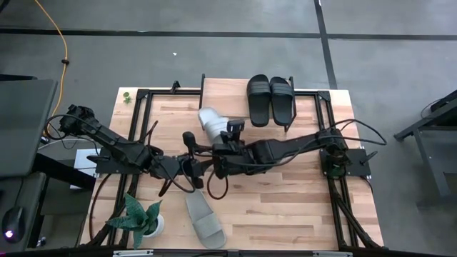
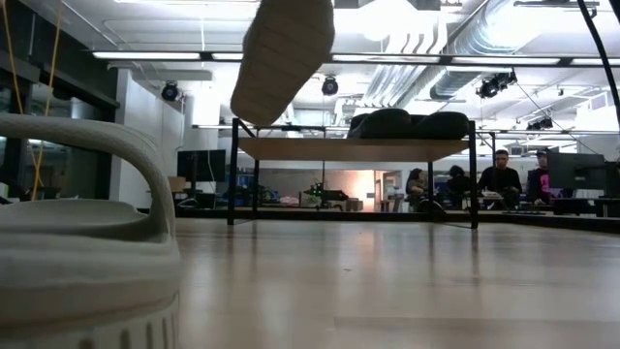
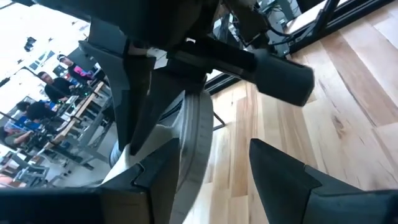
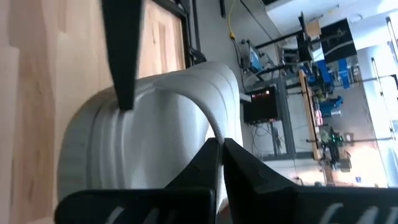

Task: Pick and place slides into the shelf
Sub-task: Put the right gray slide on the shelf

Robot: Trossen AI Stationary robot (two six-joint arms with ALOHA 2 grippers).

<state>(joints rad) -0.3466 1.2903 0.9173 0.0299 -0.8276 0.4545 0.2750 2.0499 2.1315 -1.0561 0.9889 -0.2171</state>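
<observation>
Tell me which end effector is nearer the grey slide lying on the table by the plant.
Left. The left end effector hovers just above-left of that slide; the right end effector is farther, gripping the other grey slide.

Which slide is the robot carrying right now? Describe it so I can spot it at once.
Start at the shelf on the table's far side, where the black pair sits. Just in front of its left part, the right gripper is shut on a light grey slide held off the table; its twin lies flat at the near edge.

Two dark, slim jointed arms w/ black cables looping alongside. Matte black wedge-shaped fingers on each gripper. Black wrist housing.
</observation>
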